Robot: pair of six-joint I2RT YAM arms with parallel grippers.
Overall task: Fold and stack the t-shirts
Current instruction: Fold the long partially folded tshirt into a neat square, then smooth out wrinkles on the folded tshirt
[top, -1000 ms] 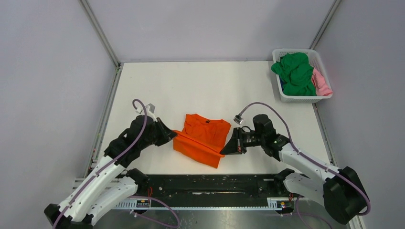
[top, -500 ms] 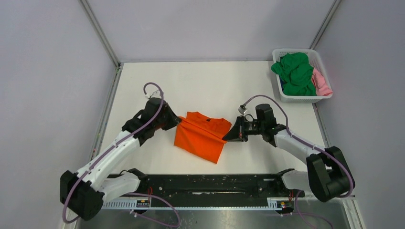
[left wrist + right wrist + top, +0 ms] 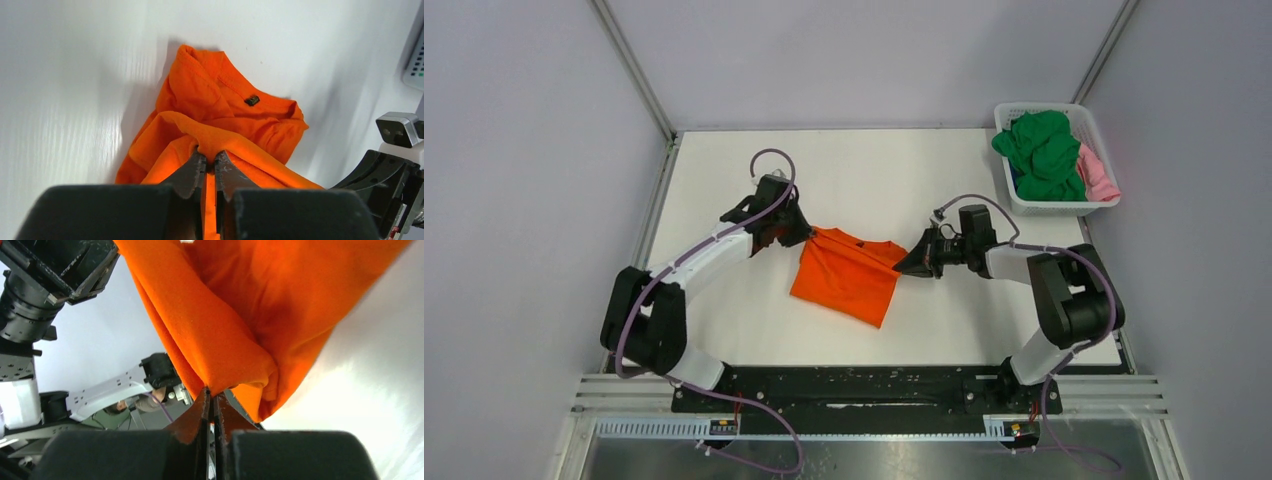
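I had my left end effector (image 3: 210,161) and my right end effector (image 3: 212,399) each clamped tight on the orange shirt (image 3: 849,285).

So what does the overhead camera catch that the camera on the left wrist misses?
Only the overhead view shows both arms whole and the white basket in full at the far right corner, a green t-shirt and a pink t-shirt heaped in it. Only the left wrist view shows, close up, the left gripper shut on a bunched fold of cloth. Both show the orange t-shirt on the white table and the right gripper at its other side.
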